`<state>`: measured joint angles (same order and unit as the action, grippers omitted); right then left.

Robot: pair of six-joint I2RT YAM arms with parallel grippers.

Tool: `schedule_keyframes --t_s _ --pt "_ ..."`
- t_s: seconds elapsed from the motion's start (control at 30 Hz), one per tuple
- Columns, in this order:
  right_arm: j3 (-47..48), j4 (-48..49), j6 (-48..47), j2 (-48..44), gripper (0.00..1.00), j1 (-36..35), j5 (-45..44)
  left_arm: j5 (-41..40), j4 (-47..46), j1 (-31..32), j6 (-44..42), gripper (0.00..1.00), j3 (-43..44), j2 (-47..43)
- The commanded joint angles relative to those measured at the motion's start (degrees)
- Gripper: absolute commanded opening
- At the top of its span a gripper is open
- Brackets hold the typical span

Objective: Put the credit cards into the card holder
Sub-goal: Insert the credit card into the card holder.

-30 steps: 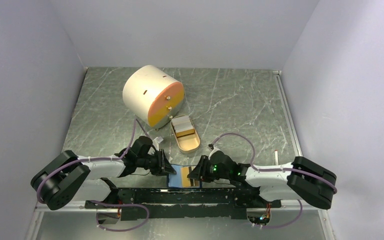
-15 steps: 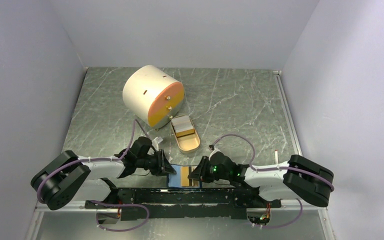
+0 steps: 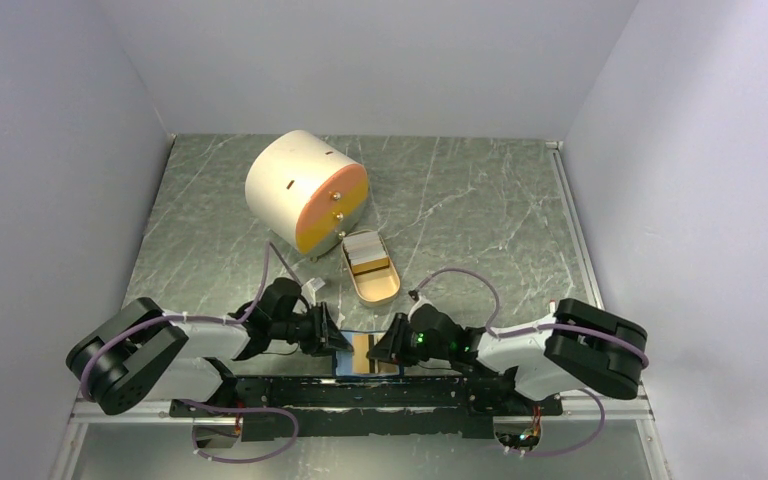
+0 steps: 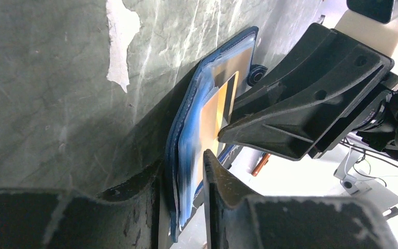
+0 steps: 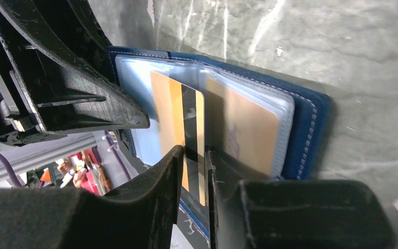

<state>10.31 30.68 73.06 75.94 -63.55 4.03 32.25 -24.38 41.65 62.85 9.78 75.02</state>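
The dark blue card holder (image 3: 346, 352) lies open at the table's near edge between both arms, its clear sleeves (image 5: 134, 88) facing up. My left gripper (image 4: 181, 166) is shut on the holder's left cover (image 4: 186, 150). My right gripper (image 5: 194, 153) is shut on a tan credit card (image 5: 173, 104) with a black stripe, whose far end lies on the left sleeve. A second tan card (image 5: 243, 124) sits inside the right sleeve. More credit cards (image 3: 364, 250) are stacked in the tan dish.
The tan oval dish (image 3: 382, 288) stands just beyond the holder. Behind it lies a big cream cylinder (image 3: 290, 180) with an orange face. A black rail (image 3: 360, 395) runs along the near edge under both grippers. Grey walls enclose the marble table.
My right jaws have narrowed onto the card, and the right arm has shifted left, bringing the card further over the holder. The left gripper stays on the cover.
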Motion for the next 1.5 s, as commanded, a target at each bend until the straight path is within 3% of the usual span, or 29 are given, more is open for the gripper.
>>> schedule_keyframes --t_s 0.0,0.2,0.4,0.53,0.83,1.13,1.47 --pt "2.26 -2.02 -1.49 3.21 0.27 -1.23 -1.17 2.46 -5.82 -0.07 1.31 0.32 -1.40 0.25" --pt "4.80 -6.55 -2.59 2.81 0.32 -2.23 -3.12 3.29 -9.28 -0.14 2.53 0.32 -2.31 1.97" --pt "4.94 -16.91 -3.95 -3.37 0.38 -2.31 -7.27 3.34 -10.07 -0.14 2.50 0.15 -2.18 3.52" --pt "4.50 -18.97 -4.29 -7.40 0.38 -2.35 -8.67 3.26 -10.33 -0.07 2.54 0.14 -2.27 3.63" --pt "5.35 -10.80 -4.46 -1.44 0.38 -2.41 -5.34 4.84 -11.10 0.01 3.18 0.32 -1.77 2.85" --pt "5.06 0.38 -3.23 2.66 0.36 -2.42 -3.00 4.30 -11.42 0.09 2.87 0.31 -1.51 4.07" --pt "4.00 5.55 -2.97 3.38 0.34 -2.42 -2.29 4.11 -11.82 0.71 2.55 0.32 -1.05 5.19"
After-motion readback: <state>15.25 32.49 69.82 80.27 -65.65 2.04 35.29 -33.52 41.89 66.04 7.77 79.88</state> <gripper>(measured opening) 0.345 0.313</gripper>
